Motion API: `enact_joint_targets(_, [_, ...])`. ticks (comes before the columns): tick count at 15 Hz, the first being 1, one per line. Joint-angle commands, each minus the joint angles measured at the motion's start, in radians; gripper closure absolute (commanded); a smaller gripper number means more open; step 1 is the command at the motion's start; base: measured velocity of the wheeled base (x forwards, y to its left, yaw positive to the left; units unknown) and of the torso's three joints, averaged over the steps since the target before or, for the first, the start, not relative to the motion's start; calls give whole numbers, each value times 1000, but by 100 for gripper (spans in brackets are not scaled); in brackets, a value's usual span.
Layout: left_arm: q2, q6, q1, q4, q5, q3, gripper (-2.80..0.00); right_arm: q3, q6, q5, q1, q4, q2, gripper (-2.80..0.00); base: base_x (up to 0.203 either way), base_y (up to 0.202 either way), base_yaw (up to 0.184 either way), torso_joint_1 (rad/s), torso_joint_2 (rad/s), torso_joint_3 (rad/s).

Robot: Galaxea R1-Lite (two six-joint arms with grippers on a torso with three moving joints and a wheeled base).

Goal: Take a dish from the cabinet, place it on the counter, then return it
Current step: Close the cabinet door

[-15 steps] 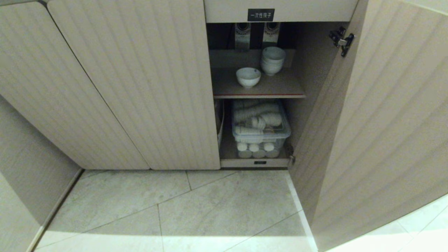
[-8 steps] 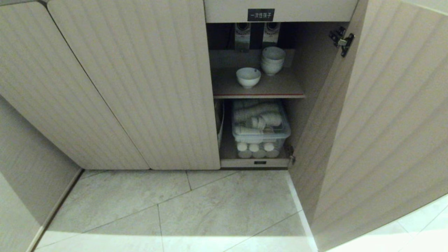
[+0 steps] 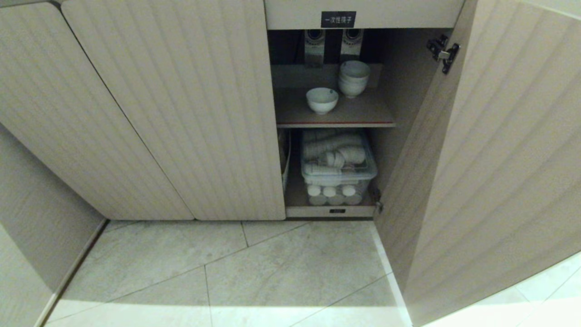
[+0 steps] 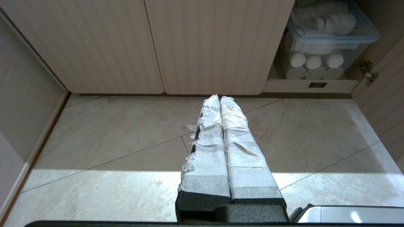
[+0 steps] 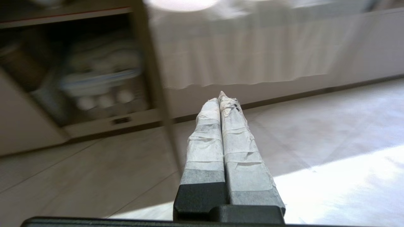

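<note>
White dish [image 3: 322,100] alone on cabinet [image 3: 181,113] shelf, left gripper [image 4: 219,98] and right gripper [image 5: 221,98] pressed closed, apparently empty, above floor.

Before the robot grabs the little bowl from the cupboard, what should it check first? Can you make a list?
1. Cabinet door open, way to the shelf free: ok.
2. Dish alone and upright on the upper shelf, apart from the pile of bowls behind it: ok.
3. Right gripper empty: ok. Open enough for the rim: not ok, its fingers are pressed together.
4. Right gripper near the dish: not ok, it is low over the floor, outside the cabinet.
5. Left gripper out of the way: ok, shut and empty over the floor tiles.
6. Counter has room for the dish: cannot tell, it is not in view.
</note>
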Motion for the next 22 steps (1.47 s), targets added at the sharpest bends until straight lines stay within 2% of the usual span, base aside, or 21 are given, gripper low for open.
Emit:
enact_joint_targets(1, [0,0,0,0,0,0,0,-29,-15,-54,0,2,19,0,0,0,0,0,0,0])
enact_joint_targets(8, [0,0,0,0,0,0,0,-141,-18,-102,-8,46,160,0,0,0,0,0,0,0])
enact_joint_targets(14, [0,0,0,0,0,0,0,-219,-47,-95,-112,44,330,0,0,0,0,0,0,0])
enact_joint_targets(16, [0,0,0,0,0,0,0,-224,-50,-93,-124,42,361,0,0,0,0,0,0,0])
enact_joint_targets(19, [0,0,0,0,0,0,0,-224,-75,-66,-123,39,394,0,0,0,0,0,0,0])
enact_joint_targets(22, [0,0,0,0,0,0,0,-232,-80,21,-123,42,425,0,0,0,0,0,0,0])
